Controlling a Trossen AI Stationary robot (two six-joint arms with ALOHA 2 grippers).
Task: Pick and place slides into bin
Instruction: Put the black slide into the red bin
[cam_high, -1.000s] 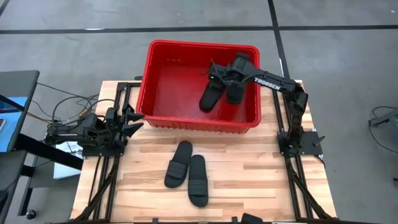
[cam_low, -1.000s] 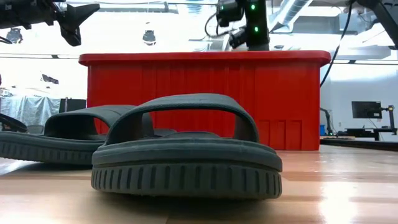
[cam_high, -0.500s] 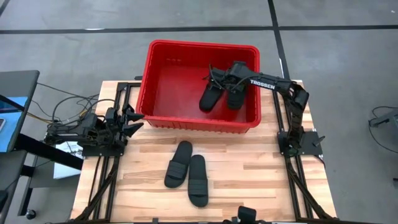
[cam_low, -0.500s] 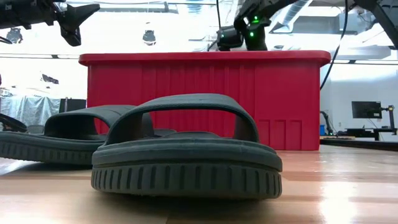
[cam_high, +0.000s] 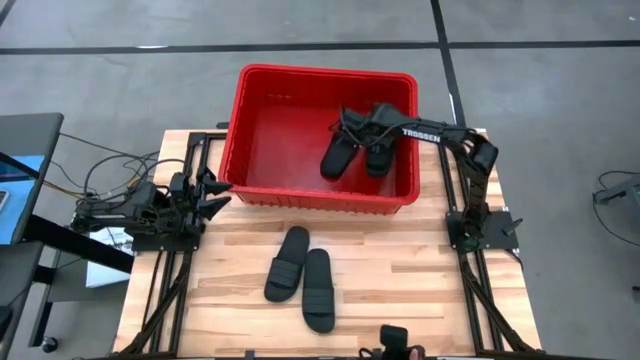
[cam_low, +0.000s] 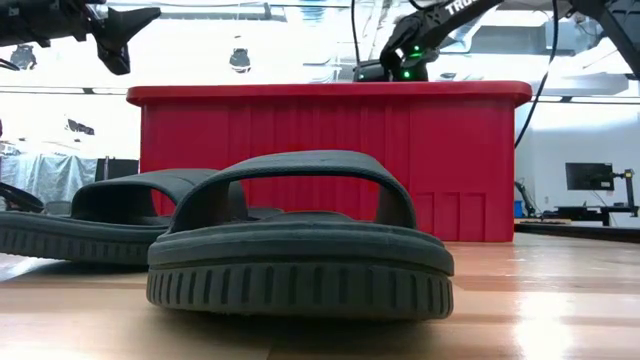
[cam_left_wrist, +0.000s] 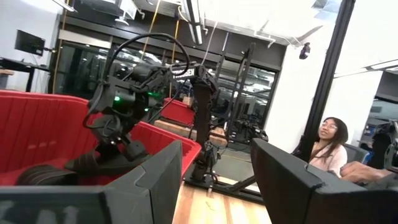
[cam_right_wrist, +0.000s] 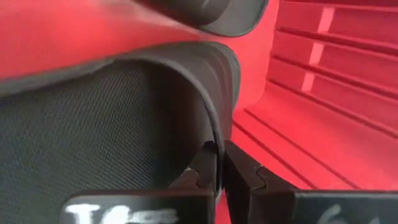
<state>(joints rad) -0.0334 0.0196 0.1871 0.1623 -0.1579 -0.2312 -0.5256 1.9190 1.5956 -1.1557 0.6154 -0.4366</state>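
The red bin (cam_high: 262, 130) stands at the table's far side. Two black slides lie side by side on the table nearer the front, one (cam_high: 285, 263) left of the other (cam_high: 318, 289); both fill the low view (cam_low: 300, 240). Two more slides are inside the bin's right half. One (cam_high: 337, 156) lies on the bin floor. My right gripper (cam_high: 368, 128) is down in the bin and shut on the other (cam_high: 381, 152). My left gripper (cam_high: 212, 190) waits open and empty at the table's left edge, and it also shows in the left wrist view (cam_left_wrist: 214, 177). My right gripper pinches the edge of the slide's wide strap (cam_right_wrist: 211, 134) between its two fingers (cam_right_wrist: 202, 168), one inside the strap and one outside. The fingers come from above, pointing down into the bin. The slide sits low in the bin; whether its sole rests on the floor I cannot tell.
The bin's ribbed right wall (cam_right_wrist: 323, 56) is close beside the held slide. Black arm frames run along both table sides (cam_high: 160, 290) (cam_high: 480, 290). A person (cam_left_wrist: 328, 140) sits beyond the table in the left wrist view. Bare wood lies right of the two table slides.
My right gripper has gone down into the bin, still shut on the slide. The held slide has sunk lower beside the one lying in the bin.
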